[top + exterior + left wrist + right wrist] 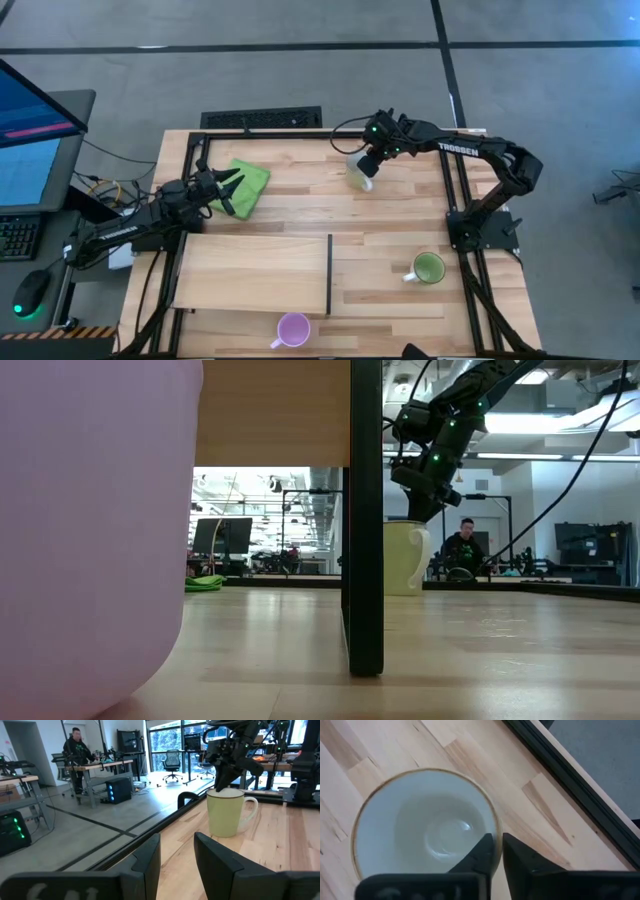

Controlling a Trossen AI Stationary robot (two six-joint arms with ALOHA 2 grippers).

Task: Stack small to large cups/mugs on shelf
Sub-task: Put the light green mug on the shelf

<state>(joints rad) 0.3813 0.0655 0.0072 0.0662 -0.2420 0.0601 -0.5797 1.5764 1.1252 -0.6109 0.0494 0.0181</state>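
Cream mug (358,176) sat upright near the table's far edge; right gripper (498,851) pinched its rim, one finger inside, likely gripping to lift it toward the shelf (250,272); left gripper (228,190) idled part-open over the green cloth (252,178)

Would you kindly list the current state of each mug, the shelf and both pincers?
cream mug: upright, rim pinched by right pincer
green mug: upright, untouched
purple mug: upright, untouched
shelf: bare
left pincer: open, over the green cloth
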